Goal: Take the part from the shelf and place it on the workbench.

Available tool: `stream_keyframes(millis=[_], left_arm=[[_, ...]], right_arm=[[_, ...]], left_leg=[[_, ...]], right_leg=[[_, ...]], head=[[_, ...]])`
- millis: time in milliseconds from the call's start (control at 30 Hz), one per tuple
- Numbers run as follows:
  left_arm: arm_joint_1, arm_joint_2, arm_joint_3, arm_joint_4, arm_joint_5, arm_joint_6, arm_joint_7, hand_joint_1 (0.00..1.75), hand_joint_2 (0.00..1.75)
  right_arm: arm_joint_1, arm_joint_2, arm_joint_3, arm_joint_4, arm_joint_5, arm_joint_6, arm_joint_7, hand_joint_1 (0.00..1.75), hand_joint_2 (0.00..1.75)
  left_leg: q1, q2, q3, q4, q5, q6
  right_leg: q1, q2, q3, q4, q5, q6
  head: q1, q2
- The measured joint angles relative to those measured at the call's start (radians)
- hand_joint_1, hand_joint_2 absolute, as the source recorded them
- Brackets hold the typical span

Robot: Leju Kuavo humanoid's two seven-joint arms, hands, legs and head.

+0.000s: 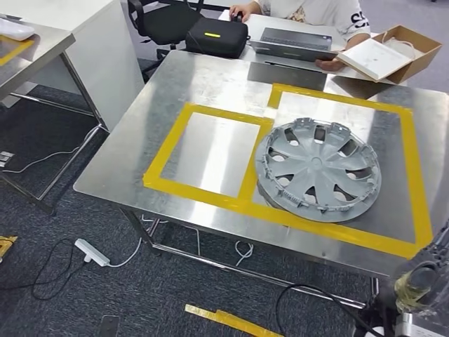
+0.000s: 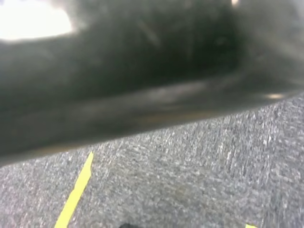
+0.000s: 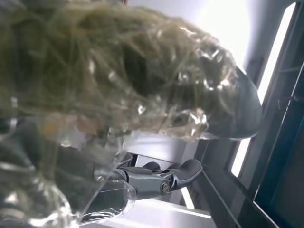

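Note:
The part, a grey wheel cover (image 1: 318, 170), lies flat and face down on the metal workbench (image 1: 212, 77). It sits in the right yellow-taped rectangle and overlaps the tape strip shared with the left one. My right hand (image 1: 424, 281), wrapped in clear tape, hangs low at the lower right, below the bench's front edge and apart from the cover. Seen from the right wrist, this hand (image 3: 143, 118) holds nothing, and its thumb and fingers (image 3: 179, 175) stand apart.
A person sits at the far side with a laptop (image 1: 294, 38), a black case (image 1: 217, 36) and an open cardboard box (image 1: 391, 53). A second table (image 1: 31, 42) stands at the left. A power strip (image 1: 92, 253) and cables lie on the carpet, with yellow floor tape (image 2: 75, 194).

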Motion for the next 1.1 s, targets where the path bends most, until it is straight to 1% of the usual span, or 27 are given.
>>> stream_keyframes(millis=[33, 67, 100, 167, 200, 233, 267, 300, 367, 400, 433, 500, 533, 567, 600, 667, 700, 733, 767, 800, 867, 900, 933, 967, 1033, 1067, 1100], left_arm=[[0.000, 0.001, 0.001, 0.000, 0.001, 0.000, 0.000, 0.00, 0.00], [0.001, 0.001, 0.003, 0.000, 0.001, 0.000, 0.000, 0.00, 0.00], [0.001, 0.002, 0.004, 0.000, 0.002, 0.000, 0.000, 0.00, 0.00], [0.002, 0.002, 0.006, 0.000, 0.003, 0.000, 0.001, 0.00, 0.00], [0.002, 0.002, 0.006, 0.000, 0.004, 0.000, 0.001, 0.00, 0.00], [0.002, 0.002, 0.007, 0.000, 0.005, 0.000, 0.001, 0.00, 0.00], [0.002, 0.003, 0.007, 0.000, 0.006, 0.000, 0.001, 0.00, 0.00], [0.001, 0.003, 0.007, 0.000, 0.008, 0.000, 0.001, 0.00, 0.00], [0.000, 0.005, 0.007, 0.000, 0.010, 0.000, 0.001, 0.00, 0.00], [-0.001, 0.005, 0.007, 0.000, 0.010, 0.000, 0.001, 0.00, 0.00], [-0.002, 0.006, 0.008, 0.000, 0.011, 0.000, 0.001, 0.00, 0.00], [-0.001, 0.005, 0.011, 0.000, 0.013, 0.000, 0.001, 0.00, 0.00], [0.000, 0.004, 0.013, 0.000, 0.015, 0.000, 0.001, 0.00, 0.00], [0.001, 0.004, 0.015, 0.000, 0.017, 0.000, 0.001, 0.00, 0.00], [0.001, 0.003, 0.018, 0.000, 0.019, 0.000, 0.001, 0.00, 0.00], [0.000, 0.004, 0.024, 0.000, 0.024, 0.000, 0.001, 0.00, 0.00], [0.001, 0.004, 0.027, 0.000, 0.026, 0.000, 0.001, 0.00, 0.00], [0.002, 0.003, 0.029, 0.000, 0.028, 0.000, 0.001, 0.00, 0.00], [0.002, 0.003, 0.031, 0.000, 0.030, 0.000, 0.001, 0.00, 0.00], [0.002, 0.002, 0.033, 0.000, 0.032, 0.000, 0.001, 0.00, 0.00], [0.002, 0.000, 0.036, 0.000, 0.034, 0.000, 0.000, 0.00, 0.00], [0.003, 0.000, 0.038, 0.000, 0.035, 0.000, 0.000, 0.00, 0.00], [0.003, -0.001, 0.039, 0.000, 0.035, 0.000, -0.001, 0.00, 0.00], [0.002, -0.001, 0.040, 0.000, 0.036, 0.000, -0.001, 0.00, 0.00], [0.003, -0.001, 0.046, 0.000, 0.037, 0.000, -0.003, 0.00, 0.00], [0.004, 0.000, 0.049, 0.000, 0.039, 0.000, -0.004, 0.00, 0.00], [0.005, 0.000, 0.051, 0.000, 0.040, -0.001, -0.004, 0.00, 0.00]], right_arm=[[0.004, 0.003, -0.001, -0.002, -0.003, -0.001, -0.003, 0.00, 0.00], [0.009, 0.006, -0.002, -0.004, -0.006, -0.001, -0.006, 0.00, 0.00], [0.015, 0.010, -0.003, -0.006, -0.010, -0.002, -0.009, 0.00, 0.00], [0.028, 0.018, -0.006, -0.008, -0.014, -0.002, -0.013, 0.00, 0.00], [0.035, 0.021, -0.007, -0.008, -0.015, -0.002, -0.015, 0.00, 0.00], [0.041, 0.023, -0.008, -0.008, -0.018, -0.002, -0.017, 0.00, 0.00], [0.047, 0.025, -0.009, -0.008, -0.020, -0.002, -0.019, 0.00, 0.00], [0.052, 0.028, -0.010, -0.008, -0.024, -0.002, -0.020, 0.00, 0.00], [0.063, 0.033, -0.014, -0.008, -0.031, -0.001, -0.023, 0.00, 0.00], [0.068, 0.036, -0.017, -0.008, -0.036, 0.000, -0.024, 0.00, 0.00], [0.074, 0.039, -0.021, -0.008, -0.041, 0.001, -0.027, 0.00, 0.00], [0.089, 0.048, -0.029, -0.008, -0.054, 0.006, -0.036, 0.00, 0.00], [0.097, 0.053, -0.036, -0.008, -0.062, 0.009, -0.042, 0.00, 0.00], [0.106, 0.059, -0.043, -0.007, -0.071, 0.013, -0.049, 0.00, 0.00], [0.114, 0.064, -0.051, -0.006, -0.079, 0.018, -0.055, 0.00, 0.00], [0.127, 0.075, -0.068, -0.003, -0.096, 0.032, -0.064, 0.00, 0.00], [0.132, 0.081, -0.076, 0.001, -0.103, 0.040, -0.069, 0.00, 0.00], [0.136, 0.087, -0.085, 0.006, -0.109, 0.050, -0.074, 0.00, 0.00], [0.140, 0.094, -0.093, 0.011, -0.113, 0.059, -0.078, 0.00, 0.00], [0.143, 0.101, -0.101, 0.017, -0.117, 0.068, -0.082, 0.00, 0.00], [0.145, 0.116, -0.116, 0.028, -0.122, 0.083, -0.087, 0.00, 0.00], [0.145, 0.124, -0.122, 0.032, -0.124, 0.088, -0.090, 0.00, 0.00], [0.146, 0.130, -0.128, 0.035, -0.125, 0.092, -0.091, 0.00, 0.00], [0.146, 0.137, -0.133, 0.039, -0.127, 0.097, -0.092, 0.00, 0.00], [0.150, 0.150, -0.146, 0.047, -0.133, 0.109, -0.093, 0.00, 0.00], [0.152, 0.157, -0.153, 0.051, -0.137, 0.117, -0.094, 0.00, 0.00], [0.154, 0.164, -0.160, 0.055, -0.141, 0.126, -0.094, 0.00, 0.00]], left_leg=[[0.001, -0.001, -0.004, 0.006, -0.009, -0.006], [0.002, -0.002, -0.011, 0.024, -0.033, -0.012], [0.004, -0.003, -0.024, 0.063, -0.076, -0.017], [0.008, -0.003, -0.055, 0.187, -0.176, -0.027], [0.010, -0.003, -0.064, 0.243, -0.205, -0.030], [0.010, -0.003, -0.061, 0.273, -0.210, -0.032], [0.010, -0.003, -0.041, 0.267, -0.195, -0.032], [0.010, -0.003, -0.004, 0.225, -0.169, -0.030], [0.009, -0.004, 0.099, 0.079, -0.129, -0.021], [0.007, -0.004, 0.139, 0.017, -0.124, -0.016], [0.005, -0.004, 0.160, -0.022, -0.127, -0.011], [0.002, -0.004, 0.160, -0.041, -0.122, 0.001], [0.003, -0.002, 0.153, -0.043, -0.113, 0.009], [0.004, 0.000, 0.144, -0.046, -0.103, 0.018], [0.005, 0.003, 0.133, -0.048, -0.091, 0.026], [0.005, 0.005, 0.104, -0.047, -0.069, 0.034], [0.004, 0.006, 0.088, -0.046, -0.057, 0.034], [0.003, 0.006, 0.072, -0.045, -0.046, 0.033], [0.003, 0.007, 0.057, -0.044, -0.034, 0.031], [0.003, 0.007, 0.042, -0.043, -0.024, 0.028], [0.002, 0.007, 0.020, -0.042, -0.004, 0.021], [0.001, 0.007, 0.012, -0.041, 0.006, 0.016], [0.000, 0.007, 0.006, -0.040, 0.017, 0.011], [-0.001, 0.007, 0.001, -0.040, 0.027, 0.007], [0.000, 0.006, -0.007, -0.041, 0.039, -0.002], [0.001, 0.005, -0.013, -0.031, 0.023, -0.008], [0.002, 0.004, -0.024, -0.003, -0.011, -0.013]], right_leg=[[-0.001, -0.001, -0.006, -0.002, 0.006, -0.008], [-0.003, -0.003, -0.012, -0.004, 0.015, -0.017], [-0.005, -0.005, -0.020, -0.005, 0.024, -0.024], [-0.004, -0.007, -0.038, -0.004, 0.043, -0.031], [-0.003, -0.007, -0.049, -0.003, 0.052, -0.031], [-0.003, -0.007, -0.062, 0.000, 0.061, -0.030], [-0.003, -0.007, -0.075, 0.003, 0.069, -0.029], [-0.003, -0.006, -0.088, 0.007, 0.076, -0.027], [-0.001, -0.005, -0.106, 0.015, 0.088, -0.020], [0.000, -0.005, -0.112, 0.019, 0.093, -0.015], [0.001, -0.006, -0.116, 0.021, 0.099, -0.009], [0.001, -0.007, -0.121, 0.018, 0.113, 0.004], [-0.001, -0.006, -0.125, 0.021, 0.108, 0.010], [-0.002, -0.004, -0.135, 0.034, 0.087, 0.016], [-0.004, -0.002, -0.151, 0.068, 0.048, 0.020], [-0.005, -0.001, -0.190, 0.189, -0.054, 0.027], [-0.006, -0.001, -0.203, 0.253, -0.085, 0.030], [-0.006, -0.001, -0.203, 0.296, -0.092, 0.031], [-0.006, -0.001, -0.189, 0.308, -0.075, 0.032], [-0.006, -0.001, -0.157, 0.284, -0.044, 0.031], [-0.005, -0.001, -0.047, 0.149, 0.003, 0.028], [-0.005, -0.001, 0.014, 0.063, 0.004, 0.025], [-0.004, 0.000, 0.057, -0.004, -0.004, 0.022], [-0.002, 0.001, 0.083, -0.046, -0.012, 0.018], [-0.002, 0.000, 0.075, -0.064, -0.008, 0.007], [-0.003, -0.002, 0.069, -0.064, 0.000, -0.002], [-0.004, -0.003, 0.060, -0.065, 0.010, -0.011]], head=[[-0.001, 0.000], [-0.003, 0.000], [-0.004, 0.000], [-0.008, 0.000], [-0.009, 0.000], [-0.009, 0.000], [-0.009, 0.000], [-0.009, 0.000], [-0.009, 0.000], [-0.008, 0.000], [-0.008, 0.000], [-0.007, 0.000], [-0.008, 0.000], [-0.007, 0.000], [-0.006, 0.000], [-0.003, 0.000], [-0.003, 0.000], [-0.003, 0.000], [-0.003, 0.000], [-0.003, 0.000], [-0.003, 0.000], [-0.004, 0.000], [-0.004, 0.000], [-0.005, 0.000], [-0.005, 0.000], [-0.007, 0.000], [-0.008, 0.000]])
